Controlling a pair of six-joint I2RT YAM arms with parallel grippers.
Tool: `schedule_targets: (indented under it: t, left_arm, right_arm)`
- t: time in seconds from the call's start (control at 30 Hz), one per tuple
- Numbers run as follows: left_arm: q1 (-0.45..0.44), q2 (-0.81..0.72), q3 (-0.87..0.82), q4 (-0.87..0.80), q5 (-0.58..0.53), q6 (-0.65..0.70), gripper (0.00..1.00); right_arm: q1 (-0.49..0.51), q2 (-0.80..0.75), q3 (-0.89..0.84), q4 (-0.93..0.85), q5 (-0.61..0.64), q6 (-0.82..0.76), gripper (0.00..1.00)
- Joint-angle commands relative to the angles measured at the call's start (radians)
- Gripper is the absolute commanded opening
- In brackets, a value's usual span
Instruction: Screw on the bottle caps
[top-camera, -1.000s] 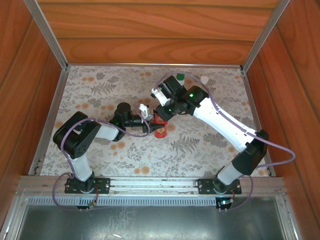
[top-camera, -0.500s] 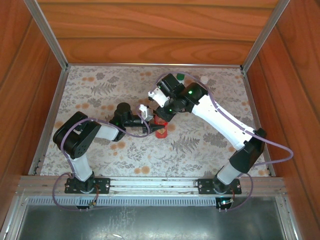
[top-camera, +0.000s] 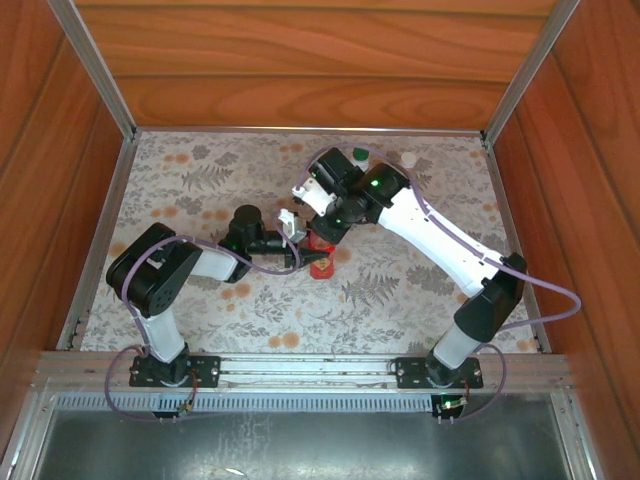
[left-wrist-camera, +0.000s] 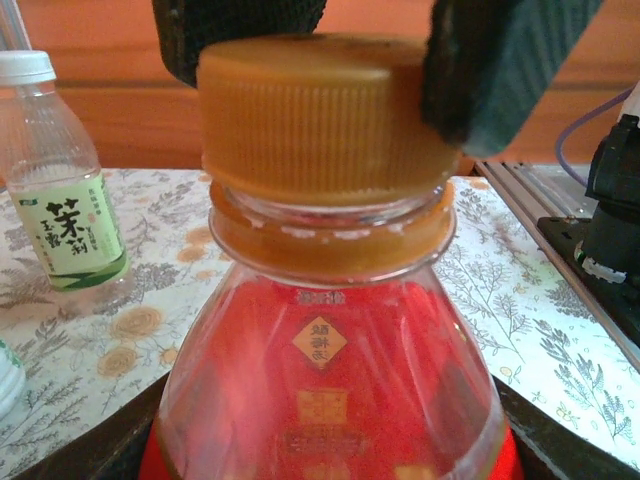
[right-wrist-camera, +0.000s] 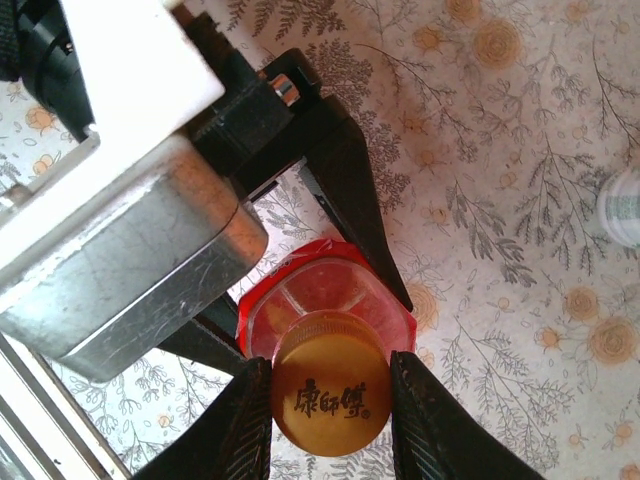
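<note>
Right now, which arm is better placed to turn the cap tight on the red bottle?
Right. The right gripper is shut on the orange cap from above, while the left gripper clamps the red bottle at its body, steadying it.

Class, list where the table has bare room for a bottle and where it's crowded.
Free on the floral table: far-left corner; near middle by the metal rail. Crowded: around the red plastic bottle; far edge by the green-topped bottle and white-capped bottle.

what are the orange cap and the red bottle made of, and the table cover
Cap: opaque orange-brown plastic, matte, judging by its moulded ribbed side.
Bottle: probably clear glossy plastic; red shows through the wall and light glints on it.
Table cover: printed cloth or vinyl with a floral pattern; cannot tell which.
</note>
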Motion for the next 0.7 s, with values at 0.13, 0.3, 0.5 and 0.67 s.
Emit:
schedule_targets:
  t: [0.13,0.3,0.5,0.67]
  left_arm:
    - [0.012,0.040,0.009,-0.066,-0.013,-0.028,0.59]
    - [0.011,0.038,0.008,-0.066,-0.016,-0.030,0.59]
    - [0.009,0.038,0.005,-0.066,-0.023,-0.028,0.59]
    - [0.010,0.040,0.008,-0.066,-0.030,-0.028,0.59]
  right_arm:
    - [0.038,0.031,0.005,-0.130,0.140,0.073,0.28]
    - [0.041,0.042,0.031,-0.153,0.154,0.053,0.28]
    - [0.041,0.075,0.036,-0.160,0.159,0.083,0.27]
    - [0.040,0.075,0.014,-0.131,0.171,0.219,0.26]
